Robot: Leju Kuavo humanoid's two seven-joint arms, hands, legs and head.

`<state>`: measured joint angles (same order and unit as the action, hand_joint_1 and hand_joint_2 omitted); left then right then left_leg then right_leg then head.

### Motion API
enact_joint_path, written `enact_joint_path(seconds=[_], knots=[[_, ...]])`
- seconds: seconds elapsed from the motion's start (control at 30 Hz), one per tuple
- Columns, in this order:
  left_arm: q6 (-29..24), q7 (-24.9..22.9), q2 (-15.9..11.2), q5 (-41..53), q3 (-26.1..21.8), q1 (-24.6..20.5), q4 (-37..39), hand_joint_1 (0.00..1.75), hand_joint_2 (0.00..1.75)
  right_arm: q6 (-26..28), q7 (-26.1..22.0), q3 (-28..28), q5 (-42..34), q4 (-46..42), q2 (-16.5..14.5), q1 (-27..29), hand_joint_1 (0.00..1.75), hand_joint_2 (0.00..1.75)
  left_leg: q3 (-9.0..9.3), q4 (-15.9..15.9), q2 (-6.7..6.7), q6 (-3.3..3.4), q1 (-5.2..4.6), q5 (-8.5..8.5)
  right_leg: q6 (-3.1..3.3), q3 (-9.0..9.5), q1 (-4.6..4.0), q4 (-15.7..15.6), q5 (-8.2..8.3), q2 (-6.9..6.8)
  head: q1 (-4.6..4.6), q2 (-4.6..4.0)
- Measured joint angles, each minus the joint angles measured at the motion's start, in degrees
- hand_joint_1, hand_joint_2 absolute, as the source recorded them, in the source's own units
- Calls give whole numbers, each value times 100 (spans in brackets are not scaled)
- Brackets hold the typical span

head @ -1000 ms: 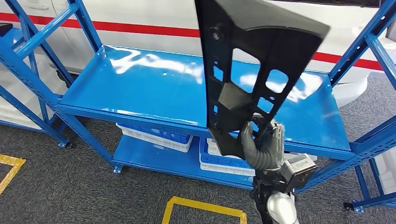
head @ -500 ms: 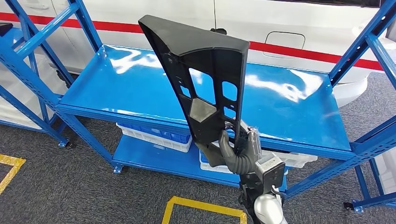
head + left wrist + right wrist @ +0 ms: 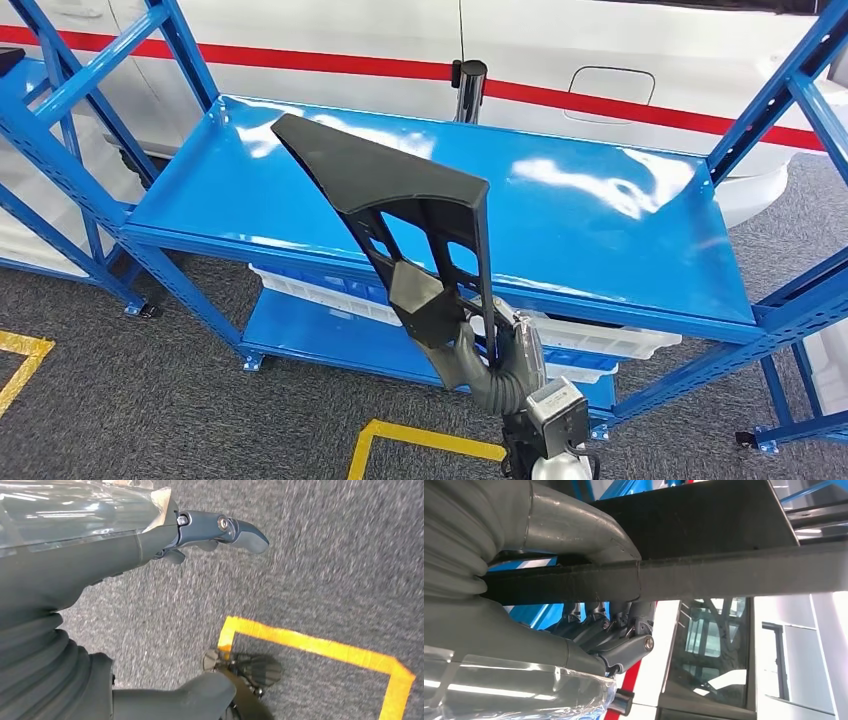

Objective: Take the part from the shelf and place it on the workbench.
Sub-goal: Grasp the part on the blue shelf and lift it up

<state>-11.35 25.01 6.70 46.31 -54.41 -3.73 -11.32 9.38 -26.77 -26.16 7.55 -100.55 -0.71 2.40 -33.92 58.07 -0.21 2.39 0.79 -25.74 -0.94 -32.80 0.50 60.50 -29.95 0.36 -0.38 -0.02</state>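
The right hand (image 3: 500,355) grips the black part (image 3: 400,200) by its narrow end, fingers wrapped around it, tilted above the blue shelf (image 3: 620,230); the left hand (image 3: 150,545) hangs over grey carpet, fingers apart, holding nothing.

Upper shelf (image 3: 300,190): broad blue top, bare across the left and the right, open from the front edge.
Part (image 3: 400,215): black, tilted, held up over the middle of the shelf by the right hand (image 3: 500,360); blocks the way there.
Uprights (image 3: 70,130): slanted blue braces at the left end, more at the right (image 3: 790,110); close off both ends.
Lower shelf (image 3: 320,340): white and blue bins (image 3: 340,295) under the top shelf, little room above them.
Left hand (image 3: 220,530): over grey floor (image 3: 325,555), fingers apart, holding nothing.
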Motion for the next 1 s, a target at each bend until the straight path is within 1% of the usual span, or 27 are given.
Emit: enact_joint_path(seconds=[0.07, 0.1, 0.13, 0.17, 0.2, 0.23, 0.27, 0.3, 0.33, 0.37, 0.4, 0.43, 0.47, 0.5, 0.53, 0.6, 0.63, 0.67, 0.7, 0.73, 0.77, 0.8, 0.83, 0.87, 0.93, 0.97, 1.0], knots=[[30, 25, -23, 5, -6, -1, -1, 0, 175, 47, -72, -26, 18, -3, 19, 69, 175, 175, 11, -33, 15, 21, 23, 25, 30, -263, 24, 620, -332, -4, 14, 0], [61, 26, -36, 15, -9, 0, -1, 0, 175, 87, -93, -36, 42, -12, 30, 115, 175, 175, 3, -32, 19, 22, 28, 30, 26, -411, 45, 981, -476, -4, 19, 0], [95, 19, -40, 27, -10, 2, -1, 0, 175, 136, -106, -43, 73, -28, 42, 168, 175, 175, -6, -31, 20, 14, 35, 35, -4, -508, 71, 1234, -553, -5, 17, 0], [130, 12, -44, 37, -11, 4, -1, 0, 175, 185, -112, -46, 103, -54, 54, 221, 175, 175, -16, -28, 19, -1, 49, 43, -63, -514, 102, 1299, -544, -6, 17, 0], [163, 8, -42, 44, -13, 6, 0, 0, 175, 224, -109, -46, 119, -86, 63, 264, 175, 175, -26, -25, 17, -26, 73, 53, -147, -401, 141, 1118, -443, -11, 17, 0], [197, 24, -38, 50, -15, 7, 0, 0, 175, 257, -98, -46, 124, -122, 72, 297, 175, 175, -36, -17, 14, -63, 101, 63, -239, -189, 185, 744, -294, -20, 19, 0], [233, 60, -35, 62, -16, 6, -2, 0, 175, 279, -83, -45, 112, -153, 79, 319, 175, 175, -51, -7, 8, -114, 122, 73, -310, 49, 211, 340, -171, -19, 25, 1], [259, 104, -26, 84, -18, 3, -2, 0, 175, 291, -64, -43, 89, -181, 85, 347, 175, 175, -64, 3, 1, -171, 133, 82, -342, 229, 207, 37, -57, 0, 28, 1], [273, 143, -17, 113, -16, 0, -2, 0, 175, 293, -46, -38, 55, -204, 91, 378, 175, 175, -75, 24, -10, -226, 130, 92, -331, 314, 196, -138, -14, 23, 32, 1], [270, 156, -3, 139, -15, -2, -3, 0, 175, 280, -30, -31, 13, -220, 99, 408, 175, 175, -87, 38, -23, -272, 123, 107, -290, 323, 175, -165, -10, 51, 31, 1], [257, 138, 17, 156, -14, -3, -1, 0, 175, 263, -18, -23, -26, -231, 109, 439, 175, 175, -96, 47, -36, -308, 125, 126, -244, 285, 165, -140, 7, 68, 22, 1], [244, 100, 37, 166, -12, 0, 4, 0, 175, 240, -10, -11, -61, -237, 120, 457, 175, 175, -112, 66, -45, -338, 143, 132, -190, 244, 184, -139, 7, 66, 13, 1], [231, 54, 59, 170, -11, 3, 8, 0, 175, 216, -5, 1, -86, -238, 131, 469, 175, 175, -148, 116, -36, -354, 164, 72, -133, 219, 189, -124, 31, 62, 0, 1], [225, 14, 80, 174, -10, 6, 13, 0, 175, 201, -5, 12, -99, -239, 140, 475, 175, 175, -211, 254, -23, -361, 183, -71, -67, 179, 185, -118, 67, 55, -9, 0], [221, -14, 101, 179, -9, 7, 16, 0, 175, 191, -5, 22, -107, -240, 150, 480, 175, 175, -310, 508, -8, -360, 193, -297, 3, 134, 170, -120, 108, 45, -21, 0], [215, -38, 127, 181, -7, 5, 17, 0, 175, 186, -5, 34, -109, -242, 169, 494, 175, 175, -546, 1230, 5, -344, 179, -802, 110, 40, 93, -115, 182, 21, -32, 0], [213, -43, 136, 181, -7, 5, 17, 0, 175, 186, -4, 40, -110, -242, 180, 506, 175, 175, -613, 1530, 5, -329, 168, -946, 143, -13, 49, -114, 217, 9, -36, 0], [211, -45, 143, 181, -5, 4, 17, 0, 175, 186, -4, 45, -112, -242, 189, 517, 175, 175, -596, 1664, 5, -304, 155, -980, 166, -63, 9, -112, 254, -1, -34, 0], [210, -46, 150, 181, -5, 4, 17, 0, 175, 186, -4, 49, -114, -242, 196, 526, 175, 175, -471, 1586, 5, -263, 137, -912, 178, -110, -27, -112, 291, -5, -35, 0], [209, -47, 156, 181, -4, 2, 17, 0, 175, 186, -4, 54, -115, -243, 201, 532, 175, 175, -228, 1292, 4, -203, 110, -780, 186, -152, -56, -112, 330, -5, -36, 0], [208, -47, 159, 182, -3, -4, 15, 0, 175, 186, -5, 57, -115, -245, 204, 534, 175, 175, 61, 878, 3, -129, 73, -684, 186, -180, -69, -112, 365, -5, -34, 1], [207, -47, 161, 184, -2, -12, 13, 0, 175, 186, -5, 63, -116, -249, 206, 536, 175, 175, 324, 498, 11, -72, 34, -615, 173, -200, -86, -114, 399, -5, -28, 1], [205, -47, 163, 185, -1, -20, 12, 0, 175, 186, -5, 68, -116, -252, 210, 536, 175, 175, 503, 221, 15, -31, -10, -581, 152, -206, -80, -118, 430, -12, -26, 1], [202, -47, 166, 186, 1, -26, 10, 0, 175, 186, -5, 73, -117, -255, 213, 536, 175, 175, 580, 80, 19, -8, -52, -580, 119, -206, -63, -124, 458, -22, -26, 1], [194, -47, 172, 186, 3, -27, 11, 0, 175, 186, -5, 78, -117, -261, 220, 536, 175, 175, 569, -13, 24, 22, -97, -479, 32, -209, -46, -149, 525, -36, -33, 0], [190, -47, 177, 186, 3, -29, 13, 0, 175, 186, -5, 81, -117, -266, 225, 539, 175, 175, 545, -77, 37, 43, -92, -407, 5, -239, -48, -133, 513, -36, -37, 0], [187, -47, 181, 186, 2, -33, 14, 0, 175, 186, -5, 84, -118, -272, 230, 540, 175, 175, 502, -136, 52, 76, -77, -321, 4, -295, -59, -55, 422, -33, -28, 0]])
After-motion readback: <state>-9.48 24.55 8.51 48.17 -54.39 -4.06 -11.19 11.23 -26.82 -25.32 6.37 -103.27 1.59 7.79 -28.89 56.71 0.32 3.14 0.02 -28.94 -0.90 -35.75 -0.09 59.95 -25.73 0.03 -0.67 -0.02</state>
